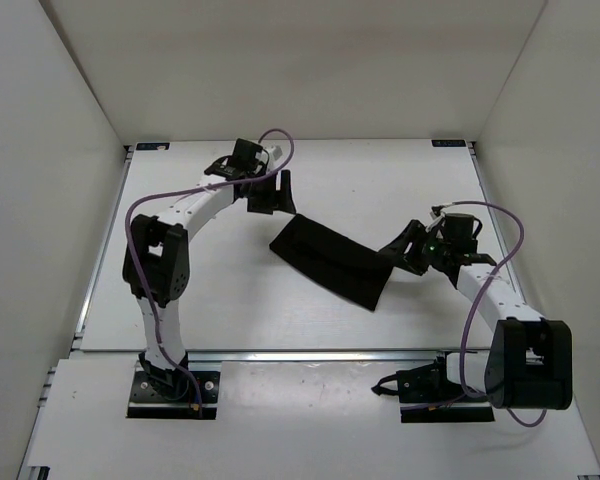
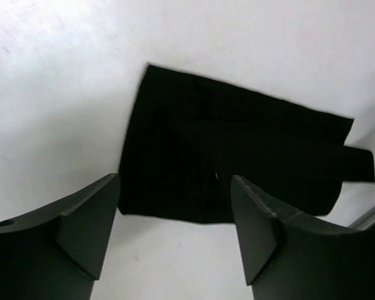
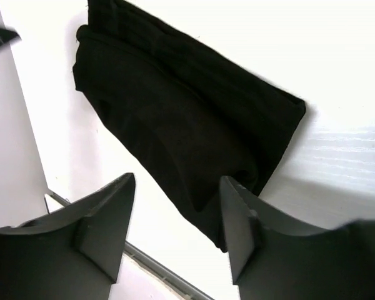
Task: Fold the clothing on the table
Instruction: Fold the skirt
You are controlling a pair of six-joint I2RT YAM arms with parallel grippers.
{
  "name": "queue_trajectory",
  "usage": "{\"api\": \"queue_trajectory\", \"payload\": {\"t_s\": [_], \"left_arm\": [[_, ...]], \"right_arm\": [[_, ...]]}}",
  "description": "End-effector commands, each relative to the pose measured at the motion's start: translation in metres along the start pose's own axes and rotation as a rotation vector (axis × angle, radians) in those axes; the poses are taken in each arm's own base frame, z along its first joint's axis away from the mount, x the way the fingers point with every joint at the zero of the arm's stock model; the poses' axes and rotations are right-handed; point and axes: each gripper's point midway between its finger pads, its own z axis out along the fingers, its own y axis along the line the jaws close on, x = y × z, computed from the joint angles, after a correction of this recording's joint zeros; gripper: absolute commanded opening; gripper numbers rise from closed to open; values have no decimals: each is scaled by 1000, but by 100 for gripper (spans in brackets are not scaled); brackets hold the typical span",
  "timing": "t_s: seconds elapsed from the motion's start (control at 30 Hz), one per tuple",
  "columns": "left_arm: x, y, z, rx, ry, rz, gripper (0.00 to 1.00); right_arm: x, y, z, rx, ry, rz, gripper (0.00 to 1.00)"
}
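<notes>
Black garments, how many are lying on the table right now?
1. The black garment lies diagonally near the middle of the table, between the left end effector at its far-left corner and the right end effector at its right end. No other shows.

Bright glare on the table (image 2: 44, 37); wrist views soft.

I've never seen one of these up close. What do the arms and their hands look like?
The left arm and right arm are white tubes linked by chunky black joints, each trailed by a purple cable. The left hand and right hand are matte black, with two broad, wedge-shaped fingers each.
</notes>
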Motion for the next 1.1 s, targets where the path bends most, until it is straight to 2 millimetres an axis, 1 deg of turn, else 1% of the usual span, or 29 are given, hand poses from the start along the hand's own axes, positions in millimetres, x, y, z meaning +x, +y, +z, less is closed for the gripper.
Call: {"api": "queue_trajectory", "payload": {"t_s": [0.0, 0.03, 0.07, 0.1, 0.13, 0.17, 0.2, 0.23, 0.27, 0.3, 0.33, 0.37, 0.4, 0.43, 0.47, 0.5, 0.6, 0.63, 0.67, 0.7, 0.73, 0.77, 0.83, 0.87, 0.93, 1.0, 1.03, 1.07], "left_arm": [[18, -33, -20, 84, -16, 35, 80], [35, -32, -14, 85, 28, 22, 78], [39, -35, -13, 96, 40, 4, 77], [54, -35, -10, 102, 77, -11, 73], [65, -34, -7, 101, 100, -22, 68], [76, -31, -7, 94, 118, -27, 61], [73, -35, -9, 106, 101, -32, 58], [78, -31, -8, 110, 108, -44, 48], [84, -31, -8, 110, 121, -55, 36], [84, -29, -9, 118, 119, -59, 25], [82, -33, -11, 136, 114, -72, 20], [84, -30, -10, 134, 114, -81, 13], [86, -28, -11, 140, 119, -96, 10], [87, -32, -11, 162, 119, -94, 5], [88, -33, -11, 181, 115, -103, 0], [96, -31, -7, 185, 136, -123, 0], [94, -35, -1, 207, 121, -125, 0], [94, -36, 4, 217, 127, -139, 0], [92, -35, 10, 216, 126, -142, 0], [87, -37, 11, 226, 113, -145, 0], [87, -37, 16, 227, 119, -159, 0], [82, -38, 20, 228, 107, -159, 0], [72, -37, 25, 225, 93, -171, 0], [74, -32, 31, 212, 104, -179, 0], [70, -30, 35, 199, 110, -190, 0], [66, -25, 40, 190, 100, -197, 0], [61, -22, 40, 191, 85, -209, 0], [63, -22, 43, 196, 93, -218, 0]], "right_arm": [[1, 3, 1, -27, -9, 5, 50], [4, 4, 3, -33, 3, 6, 48], [7, 1, 4, -31, 17, 15, 45], [9, 2, 5, -33, 27, 19, 41], [9, 1, 5, -28, 29, 21, 34], [13, 5, 6, -30, 37, 2, 28], [14, 5, 5, -26, 39, -6, 20], [17, 10, 5, -35, 47, -15, 10], [17, 14, 5, -44, 45, -47, 4], [20, 17, 5, -42, 49, -70, 0], [22, 21, 4, -50, 53, -84, 0], [26, 23, 3, -53, 64, -100, 0], [24, 26, 3, -57, 50, -122, 0], [30, 29, 3, -68, 71, -126, 0], [33, 29, 4, -66, 80, -128, 0], [39, 30, 5, -75, 101, -137, 0], [46, 22, 11, -50, 130, -143, 0], [49, 19, 13, -43, 144, -144, 0], [56, 17, 17, -36, 168, -145, 0], [58, 17, 19, -29, 179, -153, 1], [58, 20, 21, -28, 188, -163, 0], [60, 16, 24, -18, 200, -161, 0], [61, 19, 26, -17, 216, -172, 0], [60, 19, 28, -8, 219, -170, 0], [60, 17, 29, -1, 229, -183, 0], [58, 17, 29, 5, 226, -188, 0], [59, 13, 30, 12, 225, -183, 0], [63, 11, 29, 15, 236, -184, 0]]}}
